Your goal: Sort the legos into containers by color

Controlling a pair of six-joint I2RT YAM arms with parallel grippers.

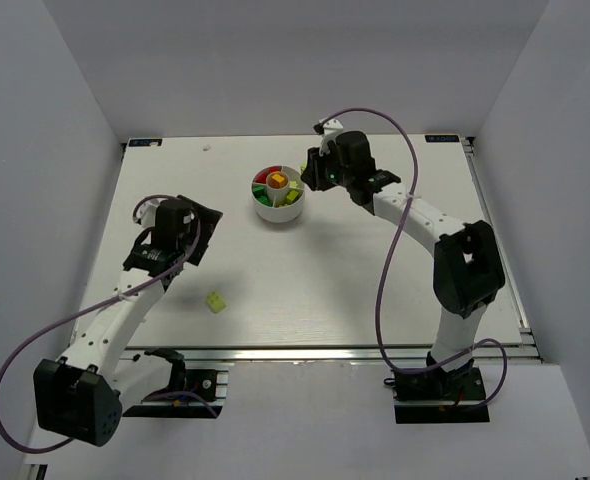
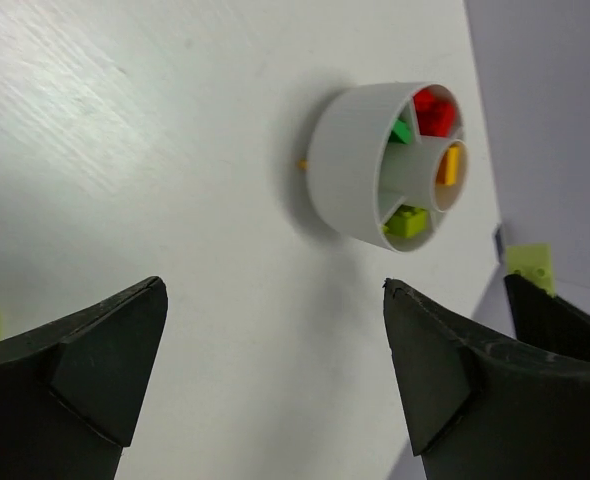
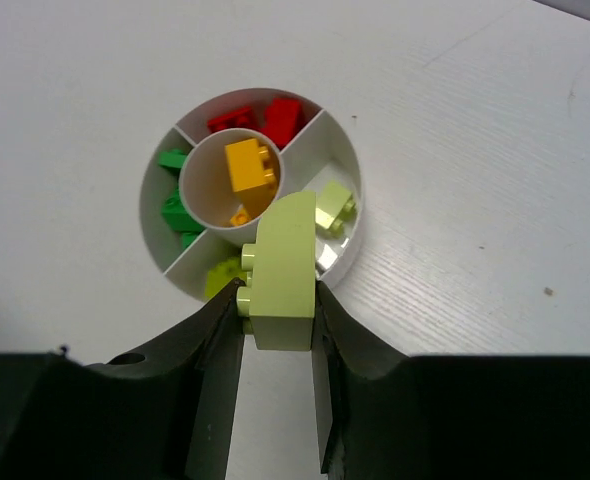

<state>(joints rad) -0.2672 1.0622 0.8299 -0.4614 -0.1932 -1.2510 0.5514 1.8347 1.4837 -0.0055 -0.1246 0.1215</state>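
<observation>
One lime brick (image 3: 285, 250) held over the dish (image 1: 275, 213).
Nearest, my left gripper (image 2: 273, 290) gapes empty near a stray lime lego (image 1: 215, 300); farther, my right gripper (image 3: 278, 310) pinches the brick above the lime wedge (image 3: 327, 256), so like drops with like.

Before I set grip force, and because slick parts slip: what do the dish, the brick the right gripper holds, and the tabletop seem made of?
Dish: likely moulded plastic, white, smooth semi-matte walls, thin dividers. Pale lime brick in the right gripper: hard plastic, slight sheen, crisp round studs. Tabletop: white with fine grain lines, perhaps painted or laminated wood; cannot tell which.
</observation>
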